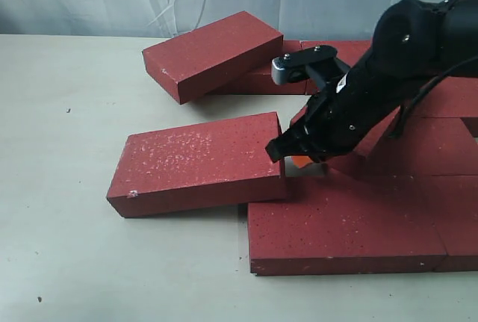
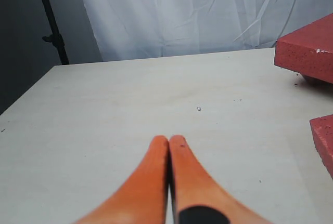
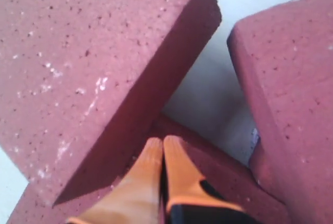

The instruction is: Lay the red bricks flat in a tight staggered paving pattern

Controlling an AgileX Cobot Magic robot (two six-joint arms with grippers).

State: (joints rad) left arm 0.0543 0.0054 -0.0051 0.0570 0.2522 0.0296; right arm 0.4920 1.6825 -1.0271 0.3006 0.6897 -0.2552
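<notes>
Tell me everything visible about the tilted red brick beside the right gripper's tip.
The tilted red brick is a thick, dark red rectangular block, rough like concrete, its top speckled with white flecks. It lies slanted: its right corner rests on the front brick, its left end on the table. The shut right gripper meets its right end.

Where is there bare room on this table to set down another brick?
The pale table is bare left of the two tilted dark red speckled bricks, and along the near edge. The right side is crowded: flat-laid bricks and the right gripper.

Black glossy arm (image 1: 418,45); silver screws (image 1: 405,38); orange tapered jaws.
</notes>
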